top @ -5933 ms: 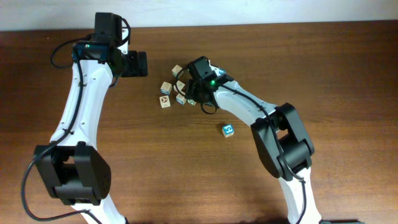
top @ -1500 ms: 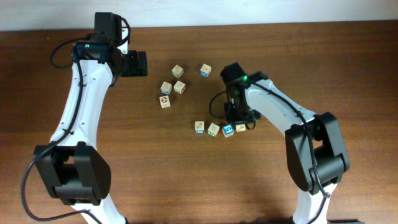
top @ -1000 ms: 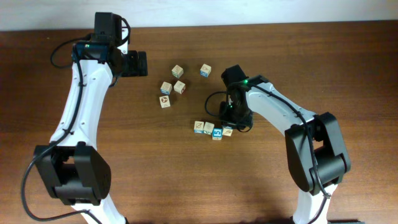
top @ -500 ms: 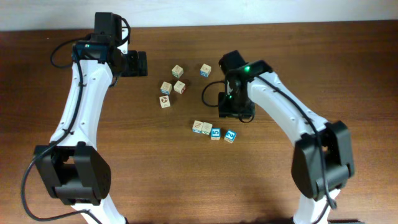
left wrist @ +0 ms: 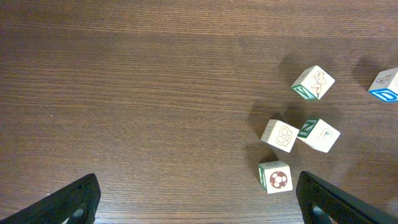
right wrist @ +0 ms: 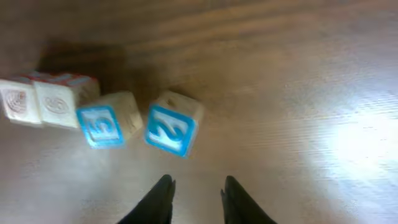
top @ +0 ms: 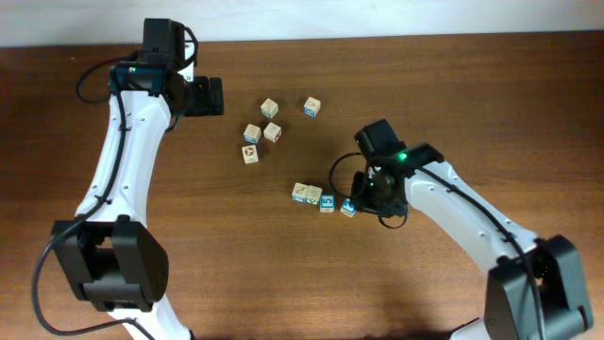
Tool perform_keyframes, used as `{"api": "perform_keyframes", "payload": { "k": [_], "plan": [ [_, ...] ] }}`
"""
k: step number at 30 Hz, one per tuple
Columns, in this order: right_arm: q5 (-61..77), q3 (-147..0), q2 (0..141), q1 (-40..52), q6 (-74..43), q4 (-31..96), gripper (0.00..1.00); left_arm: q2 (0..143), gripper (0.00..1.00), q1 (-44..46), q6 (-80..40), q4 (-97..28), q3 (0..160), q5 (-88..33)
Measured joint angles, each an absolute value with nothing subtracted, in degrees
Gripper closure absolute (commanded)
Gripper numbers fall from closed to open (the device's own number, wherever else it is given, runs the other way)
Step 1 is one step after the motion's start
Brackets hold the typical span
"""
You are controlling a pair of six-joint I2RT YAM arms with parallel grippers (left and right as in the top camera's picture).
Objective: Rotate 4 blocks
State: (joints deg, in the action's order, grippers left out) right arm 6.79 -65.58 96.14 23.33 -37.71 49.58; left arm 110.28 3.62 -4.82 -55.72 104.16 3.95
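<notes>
- Right arm is bent in low over the table (top: pixel 491 104), with the right gripper (right wrist: pixel 196 198) just short of the blocks (right wrist: pixel 106 118). They're four in a row mid-table.
- Its fingers are a bit apart, with nothing between them and not touching any cube.
- The end cube (right wrist: pixel 173 129), the one with the blue 2, sits skewed.
- Left gripper (top: pixel 211 96) is spread wide and empty, near the loose cluster of five cubes (top: pixel 273 132).

Robotics lab bench: white-and-black left arm (top: pixel 123 161) and right arm (top: pixel 462 206) at a wood-grain table (top: pixel 528 104); pale wall (top: pixel 377 17) along the frame's top.
</notes>
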Motion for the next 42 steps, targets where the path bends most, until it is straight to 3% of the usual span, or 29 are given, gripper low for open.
{"api": "perform_keyframes", "payload": {
  "k": [8,11,17,20,22,31,42],
  "plan": [
    [13.4,-65.5,104.0,23.2,-39.2,43.5,0.79,110.3,0.01,3.7,-4.8,-55.7,104.2,3.9],
    [15.7,-65.5,104.6,23.2,-34.4,40.6,0.78,110.3,0.01,3.7,-4.8,-55.7,104.2,3.9],
    [18.3,-65.4,105.3,23.2,-26.7,38.6,0.63,110.3,0.01,3.7,-4.8,-55.7,104.2,3.9],
    [18.1,-71.3,105.8,23.2,-24.4,44.5,0.63,110.3,0.01,3.7,-4.8,-55.7,104.2,3.9],
    [17.9,-76.4,105.8,23.4,-24.0,41.7,0.64,110.3,0.01,3.7,-4.8,-55.7,104.2,3.9],
    [0.5,-77.4,109.2,32.0,-34.5,28.6,0.67,110.3,0.01,3.7,-4.8,-55.7,104.2,3.9],
    [5.9,-77.4,117.8,32.4,-37.6,24.7,0.71,110.3,0.01,3.7,-4.8,-55.7,104.2,3.9]
  ]
}}
